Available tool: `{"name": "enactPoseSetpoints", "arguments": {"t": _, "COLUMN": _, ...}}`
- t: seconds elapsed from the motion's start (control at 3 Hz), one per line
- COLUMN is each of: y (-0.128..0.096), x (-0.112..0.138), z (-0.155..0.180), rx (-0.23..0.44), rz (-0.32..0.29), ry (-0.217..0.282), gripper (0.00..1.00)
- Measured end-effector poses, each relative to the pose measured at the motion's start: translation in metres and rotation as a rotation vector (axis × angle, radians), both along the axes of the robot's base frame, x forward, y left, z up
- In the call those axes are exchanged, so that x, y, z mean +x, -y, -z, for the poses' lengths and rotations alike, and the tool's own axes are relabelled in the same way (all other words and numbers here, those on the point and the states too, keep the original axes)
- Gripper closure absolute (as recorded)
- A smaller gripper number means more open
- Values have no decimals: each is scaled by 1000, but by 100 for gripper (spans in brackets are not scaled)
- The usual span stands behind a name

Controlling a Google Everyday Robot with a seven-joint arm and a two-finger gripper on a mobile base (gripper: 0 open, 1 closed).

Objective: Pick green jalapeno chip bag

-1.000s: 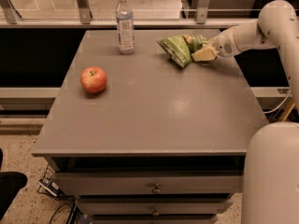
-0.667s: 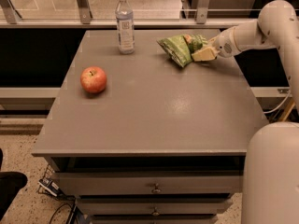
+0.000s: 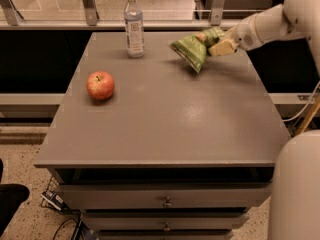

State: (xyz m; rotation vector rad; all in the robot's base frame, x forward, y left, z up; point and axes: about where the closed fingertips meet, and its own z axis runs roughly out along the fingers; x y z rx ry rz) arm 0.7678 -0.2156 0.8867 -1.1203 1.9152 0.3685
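Far-right corner of the grey table (image 3: 175, 124): the green jalapeno chip bag (image 3: 191, 51) is sitting there, at the end of the gripper (image 3: 216, 43).

- Gripper is reaching in from the right, carried on the white arm (image 3: 265, 26), which is coming down across the table's right edge from the upper right.
- Jaws are looking closed, pinching the bag's right-hand end. The pale fingers (image 3: 222, 47) are showing just beside the foil, with a bit of green crumpling up above them.
- The bag's long axis is running roughly left to right, tilted. The gripped end is lying farther back and higher in the view, and the free, wider end is pointing left and slightly toward the near side, at the middle of the table.
- A dark shadow is falling on the tabletop under the free end. Whether that end is touching the surface, I cannot tell.
- Printed face of the bag is turning toward the camera, wrinkles catching the light.

Others: a clear water bottle (image 3: 134, 26) is standing upright on the far side, left of the bag and apart from it. A red apple (image 3: 100, 85) is resting well to the left, nearer than the bottle. Drawers (image 3: 166, 196) are showing below the near edge. The robot's white body (image 3: 297, 189) is filling the near right corner
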Motion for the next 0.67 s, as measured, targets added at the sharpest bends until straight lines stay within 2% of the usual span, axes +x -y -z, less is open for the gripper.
{"name": "enactPoseSetpoints", "arguments": {"t": 0.33, "y": -3, "x": -30, "z": -93, "rx": -76, "rz": 37, "ry": 147, "gripper": 100}}
{"name": "enactPoseSetpoints", "arguments": {"t": 0.67, "y": -9, "x": -54, "z": -147, "rx": -115, "rz": 59, "ry": 236, "gripper": 100}}
